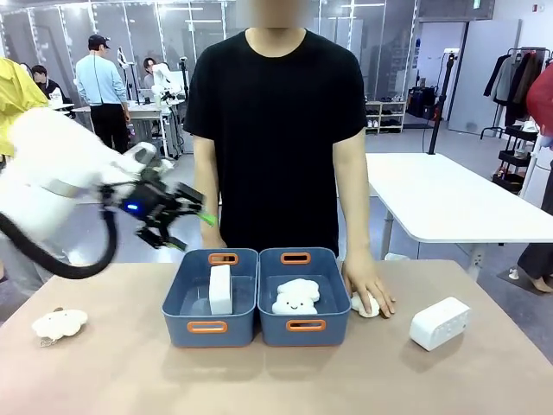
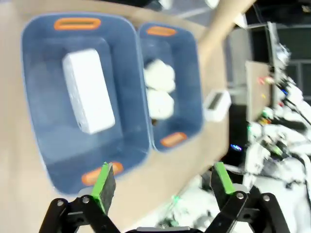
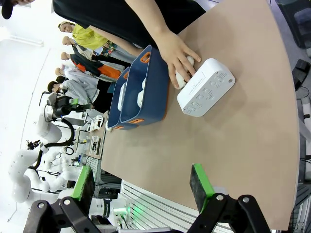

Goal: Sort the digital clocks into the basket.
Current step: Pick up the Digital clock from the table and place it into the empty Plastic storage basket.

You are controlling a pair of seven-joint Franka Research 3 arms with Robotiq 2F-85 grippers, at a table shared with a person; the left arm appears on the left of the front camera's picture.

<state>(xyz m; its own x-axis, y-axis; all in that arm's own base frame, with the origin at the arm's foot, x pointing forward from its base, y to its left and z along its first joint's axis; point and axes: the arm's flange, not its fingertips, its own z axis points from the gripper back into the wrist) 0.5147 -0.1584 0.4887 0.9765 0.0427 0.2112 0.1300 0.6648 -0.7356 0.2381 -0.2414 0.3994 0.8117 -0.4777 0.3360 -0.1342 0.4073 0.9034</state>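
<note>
The left tool (image 1: 190,226) hangs above the far left part of the desk (image 1: 130,380) with its jaws spread wide and nothing held, at about ten o'clock from the blue basket (image 1: 186,334) in the front view. Its own wrist camera looks between the green pads (image 2: 103,187) down into that basket (image 2: 34,97), where one digital clock (image 2: 89,92) lies in the middle of the floor (in the front view the white block (image 1: 221,289) stands on its long edge there). Touching the basket's side at three o'clock is the twin bin (image 1: 278,334), which holds two plush sheep (image 1: 295,296). At three o'clock from the twin bin a person's hand (image 1: 370,290) rests flat on the desk, over a third small plush toy (image 1: 360,304). The second digital clock (image 1: 439,322) sits on the desk at four o'clock from that hand, near it but apart, well clear of both bins. A fourth plush sheep (image 1: 59,324) lies near the desk's left edge, at nine o'clock from the basket. The right tool (image 3: 142,183) is likewise wide open and empty, over the desk's near edge; in its view the second clock (image 3: 206,87) lies at one o'clock, its button face showing.
</note>
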